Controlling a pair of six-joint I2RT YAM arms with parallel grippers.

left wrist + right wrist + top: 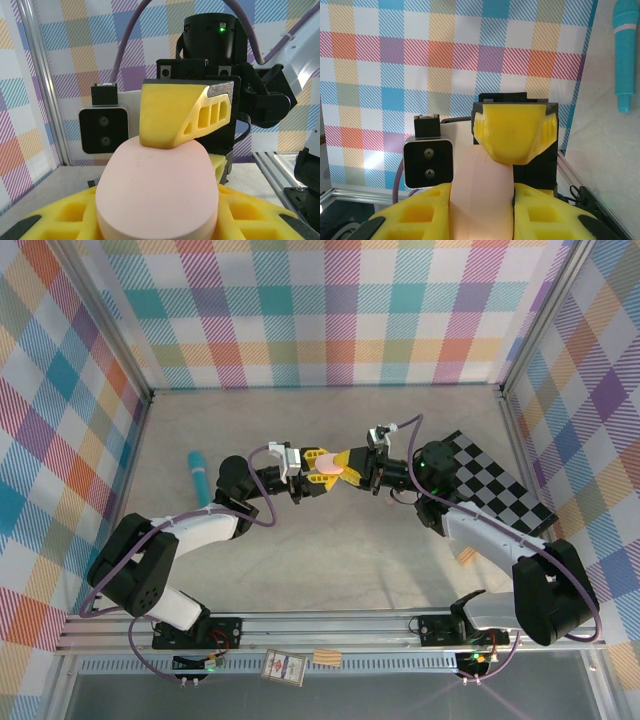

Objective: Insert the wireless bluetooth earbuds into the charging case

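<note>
**A:** What is laid out, from the largest thing down?

**B:** A pale table [330, 570] is seen. The left arm [190, 530] and right arm [480, 530] are reached in to meet over its middle. A checkered board [500, 480] is laid along the right edge, and a teal cylinder [200, 480] lies toward the left edge.

**A:** And the charging case?

**B:** The pale pink case [157, 195] is held off the table, above its middle, between both hands. The left hand [316, 462] is closed across its rounded edges. The right hand [352, 462] is pinched on its two flat faces.

**A:** How is it expected to handle?

**B:** It is judged light, stiff and smooth-shelled, so a slip from the yellow fingers is to be feared. A hold on the flat faces near the middle is judged safest, with the seam left free so the lid can be parted. The lid looks shut.

**A:** And the earbuds?

**B:** Whether they already lie inside cannot be told. They are to be treated as tiny, light and easily flicked away, and taken at the fingertips only.
</note>
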